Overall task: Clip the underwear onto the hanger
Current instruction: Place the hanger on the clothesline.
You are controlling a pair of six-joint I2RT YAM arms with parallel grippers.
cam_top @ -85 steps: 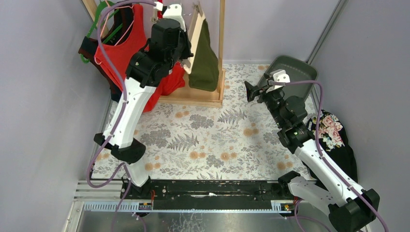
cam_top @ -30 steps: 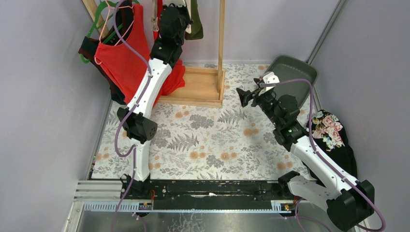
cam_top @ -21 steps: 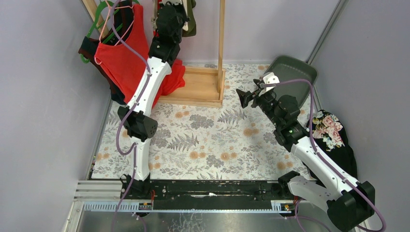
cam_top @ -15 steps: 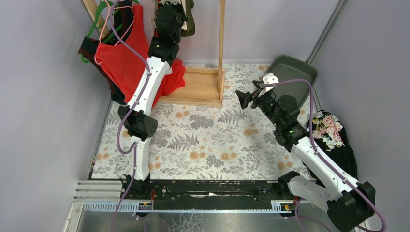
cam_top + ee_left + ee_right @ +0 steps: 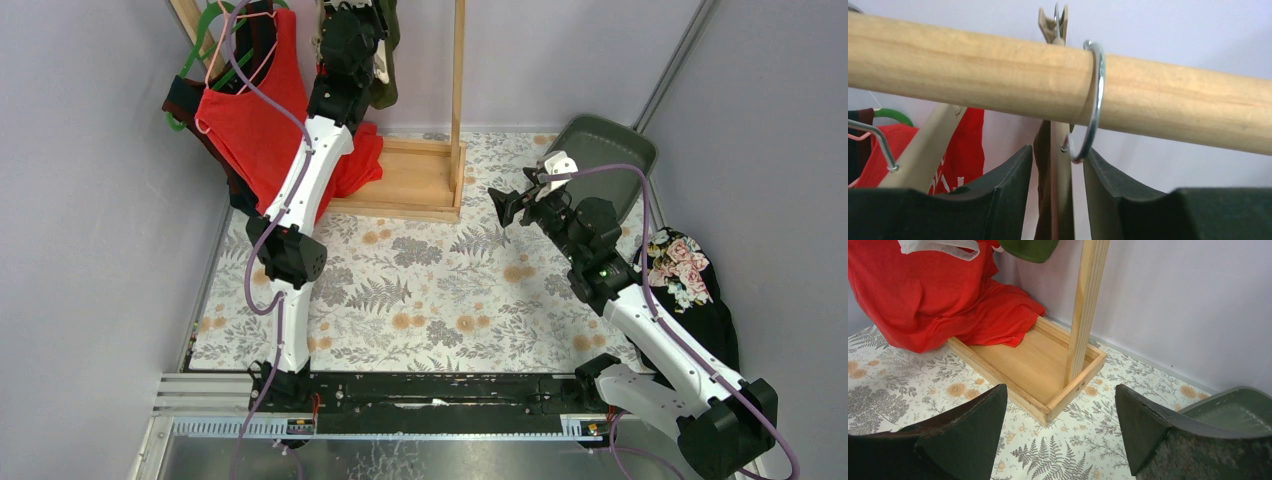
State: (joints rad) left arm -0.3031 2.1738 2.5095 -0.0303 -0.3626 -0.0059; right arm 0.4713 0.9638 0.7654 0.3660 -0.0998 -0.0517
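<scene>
- Hanging the loaded hanger on the rack looks like the step in hand. From the left wrist, the hanger stands upright under the wooden rail, with its metal hook looped over it. The left gripper straddles the hanger's neck, jaws parted with a slim gap on each side, pinching nothing.
- From above, the olive brief hangs beside that claw, high on the rack at the far left corner of the table, near the red tank top. The right gripper hovers over mid-table, spread wide and empty.
- From the right wrist, the brief's lower edge shows above the rack's base tray. Red cloth drapes into the tray; whether it is the red brief I cannot tell.
- Next, I judge, the left claw must draw down and clear without nudging the hook off the rail.
</scene>
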